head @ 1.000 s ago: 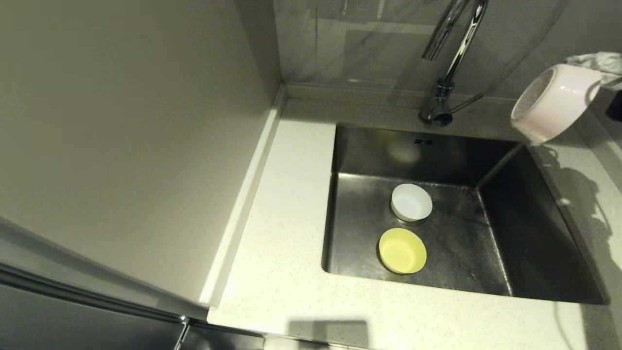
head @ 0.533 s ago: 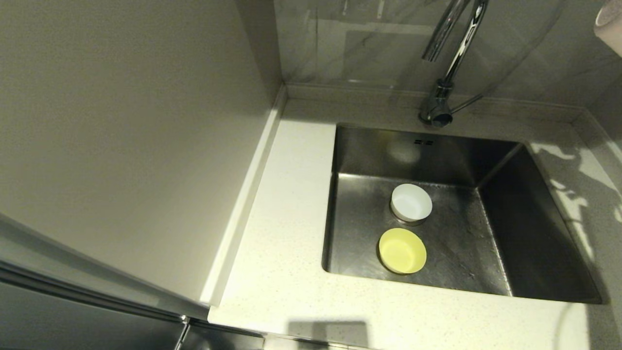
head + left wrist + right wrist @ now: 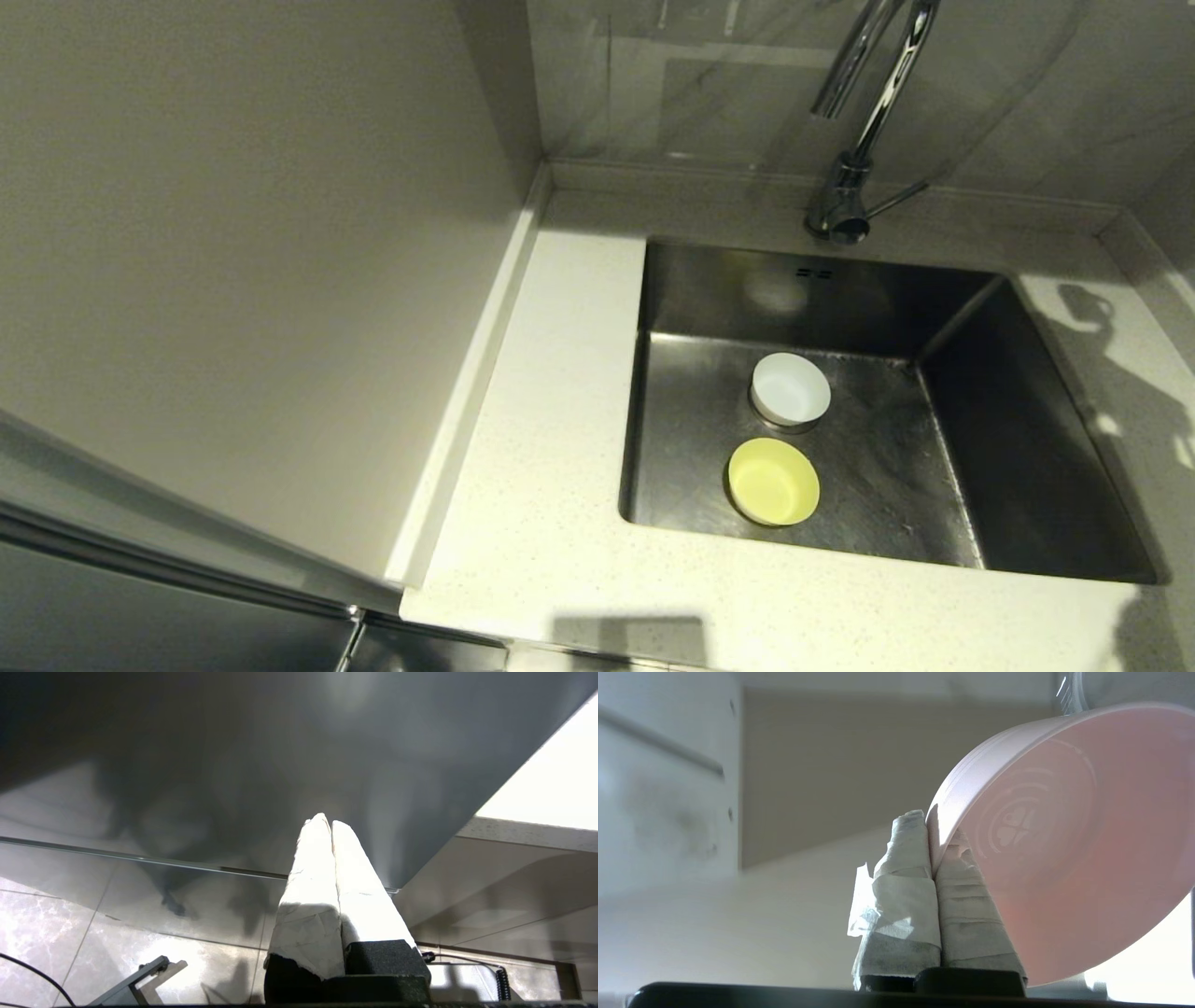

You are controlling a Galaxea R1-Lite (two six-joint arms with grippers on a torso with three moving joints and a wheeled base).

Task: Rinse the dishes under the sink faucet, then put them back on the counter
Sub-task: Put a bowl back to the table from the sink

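Note:
A white bowl (image 3: 791, 388) and a yellow bowl (image 3: 773, 482) rest on the floor of the steel sink (image 3: 1018, 448). The white one is nearer the chrome faucet (image 3: 864, 112); the yellow one lies by the front wall. The pale pink bowl (image 3: 1069, 844) shows only in the right wrist view, tipped on its side, its rim pinched between the taped fingers of my right gripper (image 3: 928, 821), which is shut on it. That arm is out of the head view. My left gripper (image 3: 325, 821) is shut on nothing, parked low and away from the sink.
The speckled counter (image 3: 551, 448) wraps around the sink, with a raised rim (image 3: 467, 392) along the left wall. The arm's shadow lies on the counter strip to the right of the sink. A dark cabinet front (image 3: 233, 765) fills the left wrist view.
My right gripper carried the pink bowl up and off to the right, out of the head view. Only its shadow on the right counter shifts. The bowls in the sink stay put.

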